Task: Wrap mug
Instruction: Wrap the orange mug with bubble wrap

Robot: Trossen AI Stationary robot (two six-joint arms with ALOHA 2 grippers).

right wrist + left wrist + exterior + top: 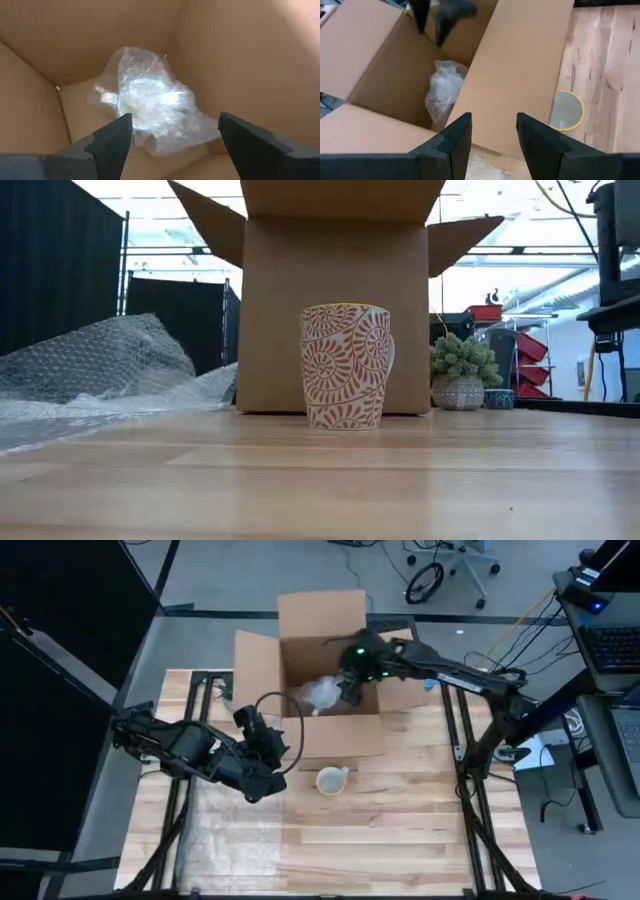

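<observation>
Mug [331, 780] upright on table [420, 830], near side of cardboard box [320, 670], untouched. Right gripper [172, 137] inside box over bubble-wrapped bundle [150, 107], fingers wide apart, empty. Left gripper [492, 135] just left of mug, half open, empty. Bubble wrap sheet [90, 370] at left.

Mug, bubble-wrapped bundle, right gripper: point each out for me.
mug [347, 366]: low view, patterned side wall.
bubble-wrapped bundle [150, 102]: right wrist view, its crinkled middle.
right gripper [175, 137]: right wrist view, gap between open fingers.
</observation>
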